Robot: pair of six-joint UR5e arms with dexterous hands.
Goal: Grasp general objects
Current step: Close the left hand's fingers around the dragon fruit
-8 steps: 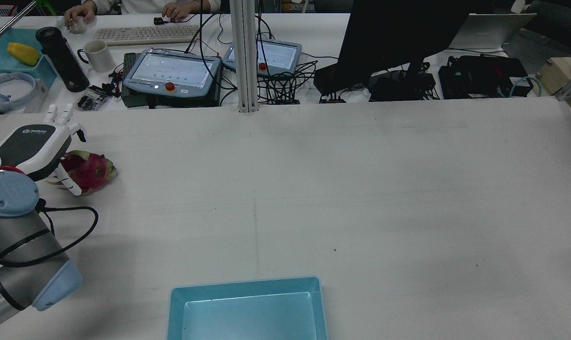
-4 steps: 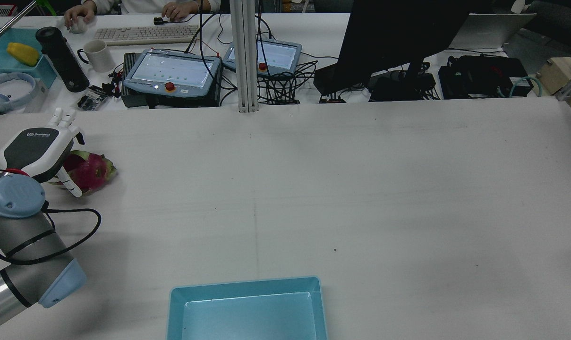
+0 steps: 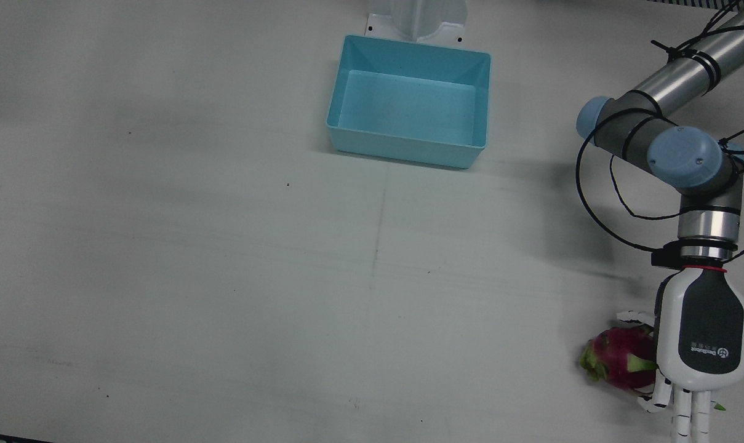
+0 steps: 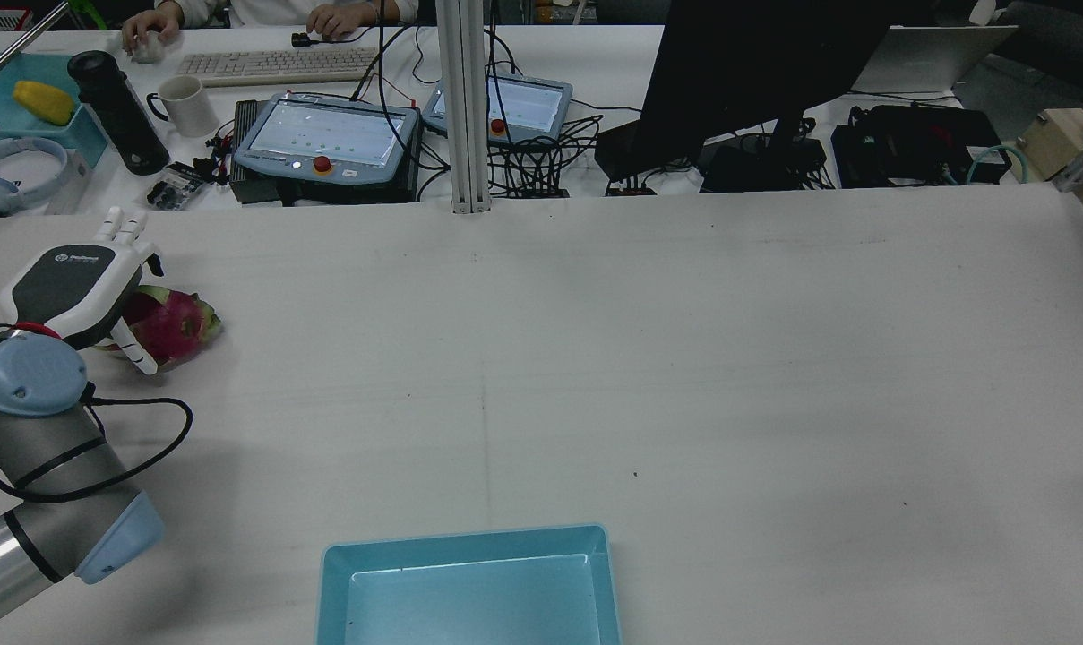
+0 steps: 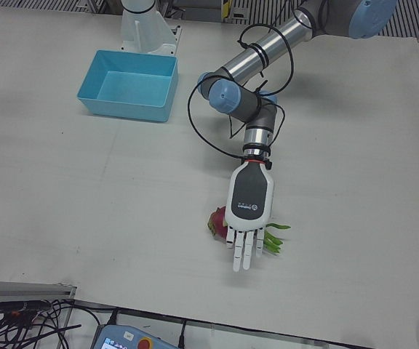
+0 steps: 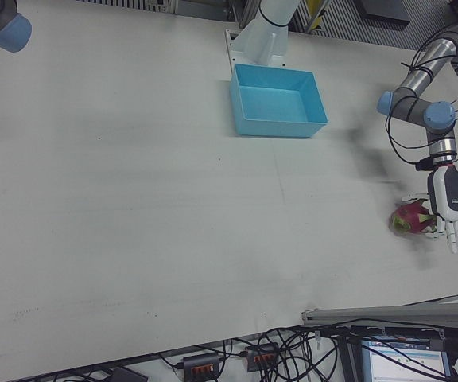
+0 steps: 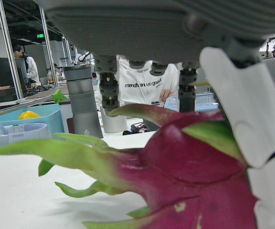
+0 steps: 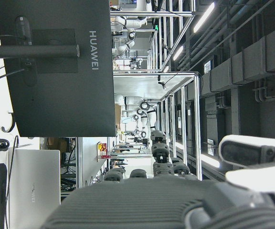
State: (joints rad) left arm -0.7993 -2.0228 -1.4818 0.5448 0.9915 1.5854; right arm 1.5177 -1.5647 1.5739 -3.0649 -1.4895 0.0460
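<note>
A pink dragon fruit (image 3: 618, 363) with green scales lies on the white table near its far left edge in the rear view (image 4: 172, 322). My left hand (image 3: 701, 335) is palm-down over it, fingers stretched out and apart, thumb (image 4: 136, 351) beside the fruit. It is open and I see no closed grip. The hand partly hides the fruit in the left-front view (image 5: 217, 220) and right-front view (image 6: 410, 217). The left hand view shows the fruit (image 7: 190, 181) close under the palm, with a white finger (image 7: 237, 105) at its side. My right hand (image 8: 161, 200) shows only in its own view, raised, holding nothing.
A light blue bin (image 3: 408, 151) stands empty at the table's robot-side edge, centre (image 4: 465, 537). Beyond the far edge are teach pendants (image 4: 326, 134), a monitor (image 4: 756, 63), a bottle (image 4: 116, 112), a mug (image 4: 187, 103) and a seated person.
My left hand has shifted slightly over the dragon fruit and settled a little lower. The fruit has not moved.
</note>
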